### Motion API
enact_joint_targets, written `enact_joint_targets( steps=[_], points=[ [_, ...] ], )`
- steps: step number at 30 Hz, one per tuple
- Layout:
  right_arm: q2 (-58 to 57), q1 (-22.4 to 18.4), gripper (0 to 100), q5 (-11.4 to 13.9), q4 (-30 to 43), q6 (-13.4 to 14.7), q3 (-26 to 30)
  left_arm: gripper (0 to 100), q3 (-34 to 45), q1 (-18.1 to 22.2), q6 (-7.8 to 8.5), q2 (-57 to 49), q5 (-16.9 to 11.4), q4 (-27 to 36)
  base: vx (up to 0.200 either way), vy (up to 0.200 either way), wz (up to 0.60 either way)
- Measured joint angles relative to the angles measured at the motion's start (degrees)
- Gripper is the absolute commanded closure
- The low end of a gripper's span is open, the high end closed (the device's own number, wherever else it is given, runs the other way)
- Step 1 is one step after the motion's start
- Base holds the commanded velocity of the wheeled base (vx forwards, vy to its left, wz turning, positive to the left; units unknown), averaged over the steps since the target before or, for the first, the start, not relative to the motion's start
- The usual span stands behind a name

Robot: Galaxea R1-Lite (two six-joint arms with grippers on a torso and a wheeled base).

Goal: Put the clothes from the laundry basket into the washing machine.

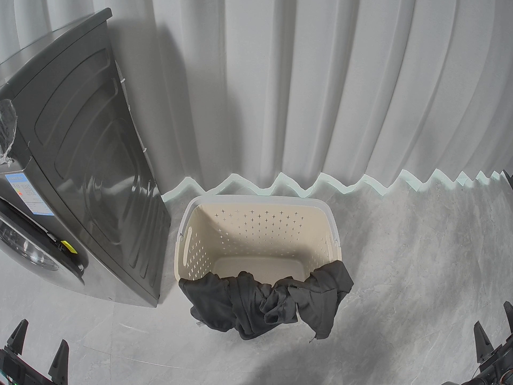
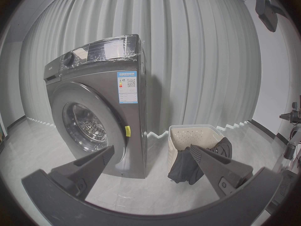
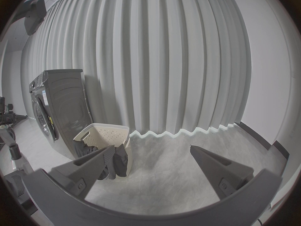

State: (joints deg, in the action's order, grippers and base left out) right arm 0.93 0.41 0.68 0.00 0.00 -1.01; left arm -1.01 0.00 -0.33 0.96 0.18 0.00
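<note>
Bearing a blue label [image 2: 127, 87], washing machine [image 2: 94, 79] flanks laundry basket [image 2: 188, 136].

left gripper [image 2: 151, 148] and right gripper [image 3: 151, 148] have dark grey wedge fingers [image 2: 94, 164].

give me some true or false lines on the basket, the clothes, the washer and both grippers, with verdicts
1. The dark clothes hang over the laundry basket's near rim. True.
2. The left gripper holds a garment. False: it is open and empty.
3. The washing machine has its door swung wide open. False: the door looks shut.
4. The laundry basket stands on the floor beside the washing machine. True.
5. The right gripper is shut. False: its fingers are spread apart, with nothing between them.
</note>
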Motion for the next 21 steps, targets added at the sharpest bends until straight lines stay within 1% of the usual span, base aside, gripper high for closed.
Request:
enact_joint_targets(
  steps=[6,12,21],
  points=[
    [0.0,0.02,0,-0.02,0.0,0.0,0.0,0,0.0,-0.02,-0.11,0.0,0.0,0.0,0.0,0.0,0.0],
    [0.0,0.0,0,-0.02,0.0,0.0,0.0,0,0.0,0.0,-0.27,0.0,0.02,-0.05,0.0,-0.2,0.0],
    [0.0,0.05,0,-0.02,-0.02,0.0,0.0,0,0.0,0.0,-0.16,0.0,-0.02,-0.02,0.0,0.0,0.0]
  ],
)
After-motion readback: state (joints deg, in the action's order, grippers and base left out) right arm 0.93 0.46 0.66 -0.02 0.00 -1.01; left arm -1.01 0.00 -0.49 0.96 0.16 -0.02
